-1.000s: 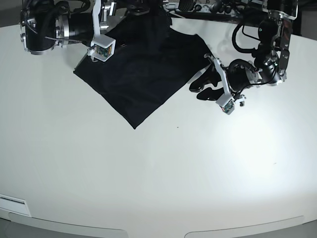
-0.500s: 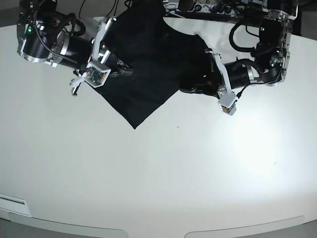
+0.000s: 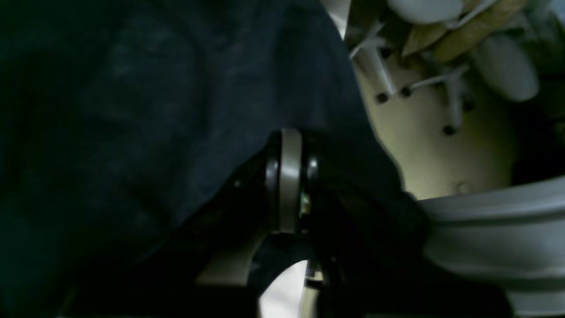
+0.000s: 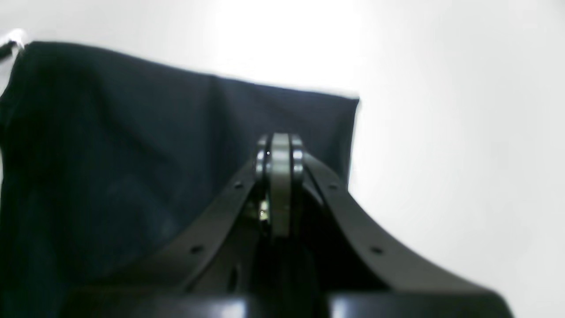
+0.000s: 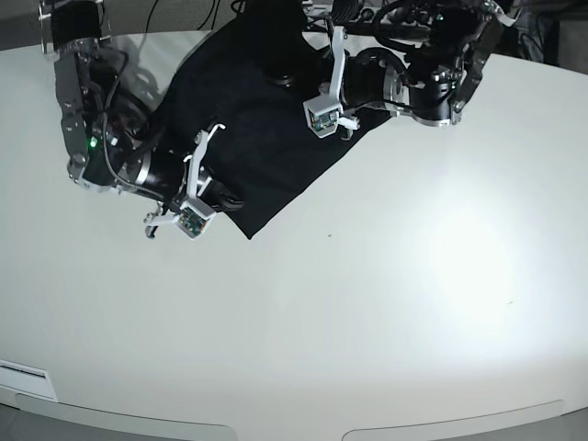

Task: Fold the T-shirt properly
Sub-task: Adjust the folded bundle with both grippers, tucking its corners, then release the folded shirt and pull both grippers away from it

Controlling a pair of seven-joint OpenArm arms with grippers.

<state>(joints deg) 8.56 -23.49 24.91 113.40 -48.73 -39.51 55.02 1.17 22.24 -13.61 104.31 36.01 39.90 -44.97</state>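
While the black T-shirt lies toward the far edge of the white worktop, partly lifted and bunched between the two arms, one pointed corner is seen resting flat nearest the camera. The worktop surface is matte and pale, with a bright patch of reflected light on its right half and a few tiny dark specks; its curved front rim is visible at the bottom of the base view. The right hand is observed fully closed, its two dark fingers pressed together over the cloth near one straight hem, with bare worktop beyond; whether fabric is actually pinched cannot be told from that view. The left hand is likewise recorded as closed, with dark fabric draped around and across it, filling most of the wrist view, so cloth appears to be gripped. Behind it a pale floor and the legs and castors of an office chair are made out, blurred. Cables and dark equipment are noted along the far edge of the worktop.
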